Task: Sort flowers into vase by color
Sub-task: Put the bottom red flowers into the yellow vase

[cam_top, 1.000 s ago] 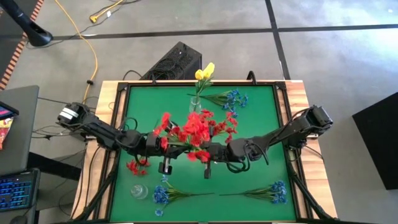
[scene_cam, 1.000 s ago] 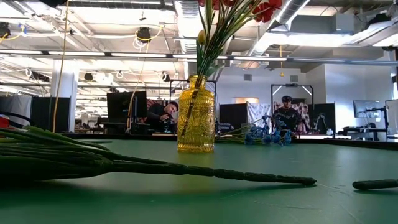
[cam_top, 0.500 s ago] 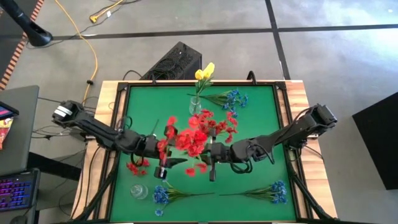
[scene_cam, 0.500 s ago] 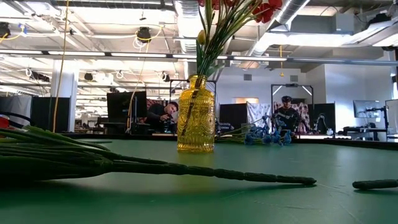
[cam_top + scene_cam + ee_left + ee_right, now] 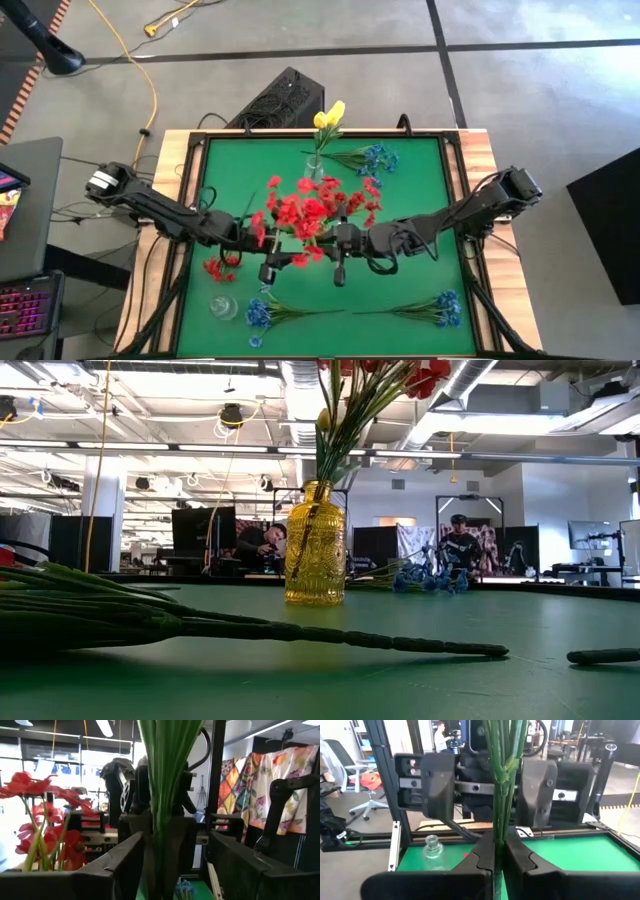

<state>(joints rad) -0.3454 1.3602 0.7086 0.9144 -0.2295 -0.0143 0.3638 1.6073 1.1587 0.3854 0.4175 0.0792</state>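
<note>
A spray of red flowers (image 5: 310, 212) stands upright at the table's middle. Its green stems (image 5: 345, 420) run down into a yellow glass vase (image 5: 316, 545). My right gripper (image 5: 499, 855), reaching in from the right, is shut on the stems of another red spray, held in the air. My left gripper (image 5: 172, 857) faces it from the left and is open. Its fingers (image 5: 438, 785) stand on either side of the stems, apart from them. In the high view the blooms hide the vase and both sets of fingertips. My right gripper pinches the bundle of green stems (image 5: 500, 822) between its two fingers. The fingers come level from the table's right side and lie across the stems. The stems stand upright, blooms above the fingers, their lower part hanging free in the air.
A clear vase (image 5: 315, 166) with yellow tulips (image 5: 329, 116) stands at the far middle, a blue spray (image 5: 368, 158) beside it. A second clear vase (image 5: 222, 307) stands near left. Loose sprays lie on the green mat: red (image 5: 220, 267), blue (image 5: 268, 313) and blue (image 5: 432, 308).
My left gripper has opened and let go of the red spray's stems, staying around them. My right gripper has kept its hold. The red blooms have swayed and shifted a little above the vase.
</note>
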